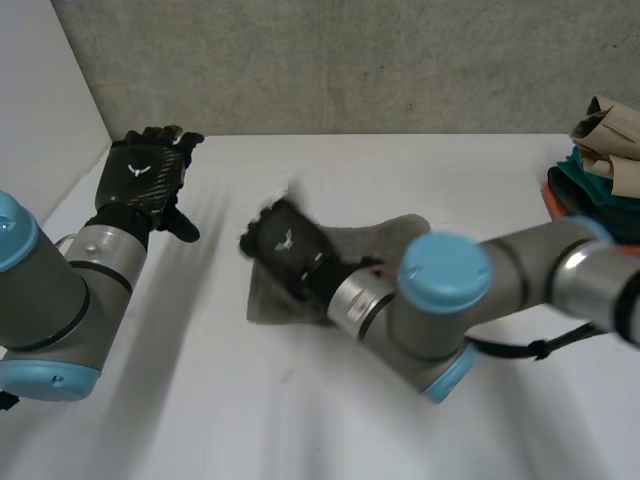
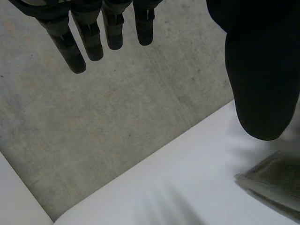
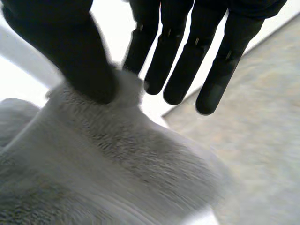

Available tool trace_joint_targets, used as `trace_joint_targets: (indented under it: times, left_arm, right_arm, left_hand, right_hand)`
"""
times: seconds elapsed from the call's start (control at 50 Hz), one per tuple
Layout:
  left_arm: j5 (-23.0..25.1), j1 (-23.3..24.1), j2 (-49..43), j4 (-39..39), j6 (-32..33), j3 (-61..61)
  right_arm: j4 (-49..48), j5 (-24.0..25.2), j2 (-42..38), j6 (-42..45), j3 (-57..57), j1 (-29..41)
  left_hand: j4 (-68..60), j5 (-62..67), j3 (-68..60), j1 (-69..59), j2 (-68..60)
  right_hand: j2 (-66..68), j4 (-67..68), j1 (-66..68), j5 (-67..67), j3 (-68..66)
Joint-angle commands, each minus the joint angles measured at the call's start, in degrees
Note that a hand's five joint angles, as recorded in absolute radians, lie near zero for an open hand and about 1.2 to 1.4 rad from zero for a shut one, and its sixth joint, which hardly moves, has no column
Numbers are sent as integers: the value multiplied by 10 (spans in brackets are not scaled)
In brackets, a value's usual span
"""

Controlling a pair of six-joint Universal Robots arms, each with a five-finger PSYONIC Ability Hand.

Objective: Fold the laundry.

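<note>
From the head view I see the grey fuzzy towel-like cloth (image 1: pixel 390 238) lying rumpled on the white counter (image 1: pixel 300 400), about the middle of the frame. My right hand (image 1: pixel 285 245) sits over the cloth's left part, its arm reaching in from the right of the frame and covering some of the fabric.

In the right wrist view the right hand (image 3: pixel 183 61) has its fingers (image 3: pixel 215 79) straight and a little apart, tips out past the cloth's edge. The thumb (image 3: pixel 75 51) lies against that edge, and the cloth (image 3: pixel 117 164) bunches up under the palm. The hand is holding the cloth.

My left hand (image 1: pixel 145 170) hovers at the upper left of the head frame, well apart from the cloth. Its wrist view shows the left hand (image 2: pixel 258 70) with fingers straight, thumb held wide, nothing in it; a corner of the cloth (image 2: pixel 276 183) lies beyond the thumb.

A pile of tan, teal and orange garments (image 1: pixel 600 160) sits at the right edge of the head frame.
</note>
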State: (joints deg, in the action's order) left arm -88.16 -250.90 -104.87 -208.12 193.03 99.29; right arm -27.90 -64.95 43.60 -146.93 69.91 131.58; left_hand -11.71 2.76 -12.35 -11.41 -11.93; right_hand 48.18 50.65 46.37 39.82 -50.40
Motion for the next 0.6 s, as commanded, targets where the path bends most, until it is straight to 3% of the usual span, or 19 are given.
trace_joint_targets:
  times: [0.02,0.12,0.24,0.3,0.34,0.38,0.4,0.42,0.52,0.6]
  left_arm:
    - [-1,15,-30,-1,1,-16]
    - [0,35,-32,-1,1,-34]
    - [0,47,-32,-2,0,-45]
    - [0,59,-37,-2,1,-47]
    - [0,65,-41,-3,1,-47]
    - [0,66,-45,-3,1,-47]
    - [0,66,-46,-3,1,-47]
    - [-1,66,-49,-3,1,-46]
    - [-2,66,-49,-1,1,-46]
    - [-3,67,-43,1,2,-45]
  right_arm:
    - [25,-81,15,-7,13,1]
    - [103,-133,91,-16,55,-29]
    - [235,-136,124,-31,109,-126]
    - [247,-136,124,-31,134,-150]
    - [234,-142,120,-24,159,-176]
    - [222,-148,118,-19,169,-193]
    - [218,-154,117,-10,175,-212]
    - [213,-158,118,-1,178,-221]
    - [180,-194,125,84,174,-245]
    - [92,-195,145,106,163,-221]
  left_hand:
    - [17,-28,23,14,19]
    - [17,-28,23,14,19]
    - [17,-28,23,14,19]
    - [17,-28,23,14,19]
    - [17,-28,23,14,19]
    - [17,-28,23,14,19]
    - [17,-28,23,14,19]
    - [17,-28,23,14,19]
    - [17,-28,23,14,19]
    - [17,-28,23,14,19]
  right_hand:
    - [-382,-406,-364,-398,404]
    - [-382,-406,-364,-398,404]
    - [-382,-406,-364,-398,404]
    - [-382,-406,-364,-398,404]
    - [-267,-292,-249,-284,290]
    - [-54,-79,-36,-71,76]
    - [185,160,203,169,-163]
    - [304,279,322,288,-282]
    - [318,294,336,302,-296]
    - [318,294,336,302,-296]
